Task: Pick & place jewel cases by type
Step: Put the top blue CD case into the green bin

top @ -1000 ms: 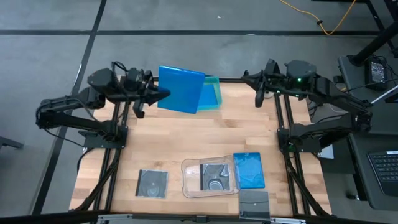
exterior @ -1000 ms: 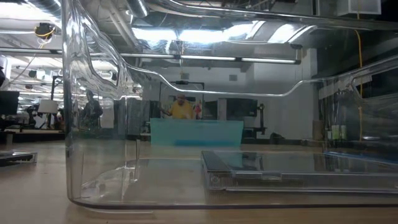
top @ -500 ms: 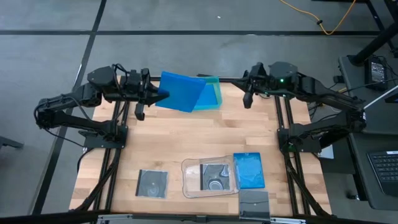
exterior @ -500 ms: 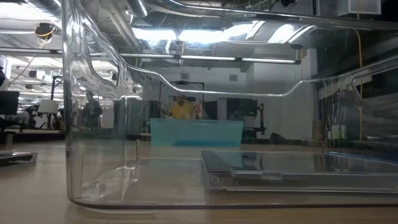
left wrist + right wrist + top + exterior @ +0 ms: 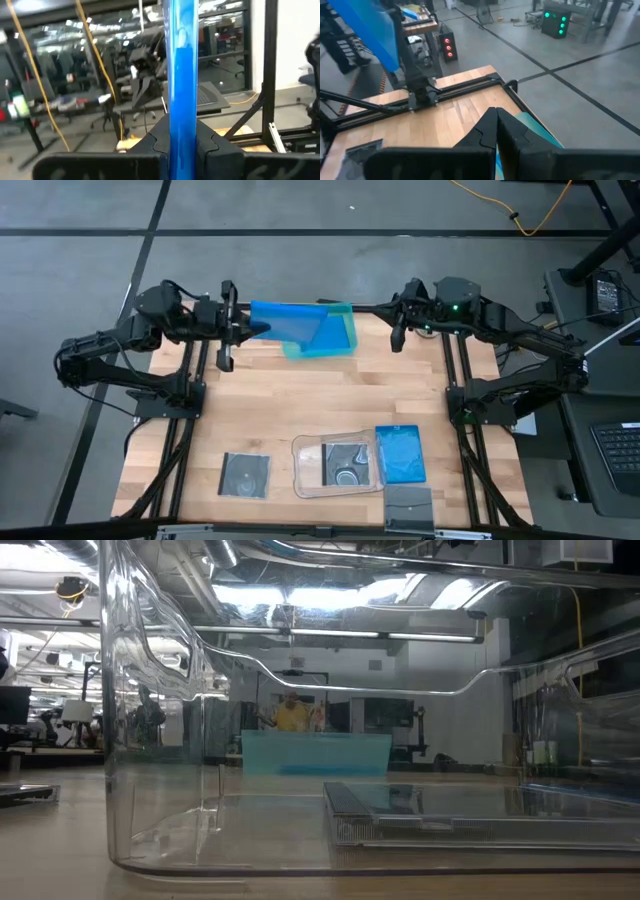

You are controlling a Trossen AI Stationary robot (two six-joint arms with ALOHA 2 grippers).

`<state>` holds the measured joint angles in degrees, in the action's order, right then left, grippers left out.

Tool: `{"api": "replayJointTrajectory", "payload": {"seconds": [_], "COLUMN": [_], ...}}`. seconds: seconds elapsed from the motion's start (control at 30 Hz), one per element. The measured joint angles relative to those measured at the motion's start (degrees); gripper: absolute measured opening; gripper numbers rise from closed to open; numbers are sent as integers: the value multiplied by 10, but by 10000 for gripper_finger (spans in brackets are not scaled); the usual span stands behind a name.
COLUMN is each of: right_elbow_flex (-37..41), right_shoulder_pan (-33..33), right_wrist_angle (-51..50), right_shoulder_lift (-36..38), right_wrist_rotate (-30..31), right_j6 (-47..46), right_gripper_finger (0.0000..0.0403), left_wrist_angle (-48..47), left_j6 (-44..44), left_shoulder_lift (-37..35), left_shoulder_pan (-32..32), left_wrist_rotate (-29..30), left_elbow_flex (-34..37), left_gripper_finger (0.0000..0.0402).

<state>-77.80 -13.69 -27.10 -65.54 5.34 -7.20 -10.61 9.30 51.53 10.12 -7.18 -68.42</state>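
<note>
left pincer [image 5: 245,330]: pinching a blue jewel case [image 5: 285,325], held above the teal tray [image 5: 340,340] at the table's [image 5: 300,410] far edge
right pincer [image 5: 395,338]: pressed together, empty, beside the teal tray
near edge: grey disc case [image 5: 245,473]; another inside the clear tray [image 5: 300,470]; blue case [image 5: 400,453] beside it

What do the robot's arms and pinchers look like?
Both arms are black and jointed, like bendy sticks. The left gripper and right gripper each have two dark fingers with notched inner edges. A little green light glows on the right arm's wrist. Thin black cables run along them.
</note>
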Motion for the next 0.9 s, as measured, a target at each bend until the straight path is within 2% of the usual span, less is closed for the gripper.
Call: {"api": "replayJointTrajectory", "payload": {"seconds": [0.4, 0.9], "right_elbow_flex": [0, 0], "right_shoulder_pan": [0, 0], "right_wrist_angle": [23, 23], "right_shoulder_lift": [1, 1], "right_wrist_rotate": [-11, -11], "right_j6": [0, -14], "right_gripper_finger": [7, 7], "left_wrist_angle": [1, 1], "left_j6": [187, 453], "left_shoulder_lift": [0, 0], "left_shoulder_pan": [-57, -164], "left_wrist_rotate": [-10, 100], "left_elbow_flex": [-52, -58], "left_gripper_finger": [18, 18]}}
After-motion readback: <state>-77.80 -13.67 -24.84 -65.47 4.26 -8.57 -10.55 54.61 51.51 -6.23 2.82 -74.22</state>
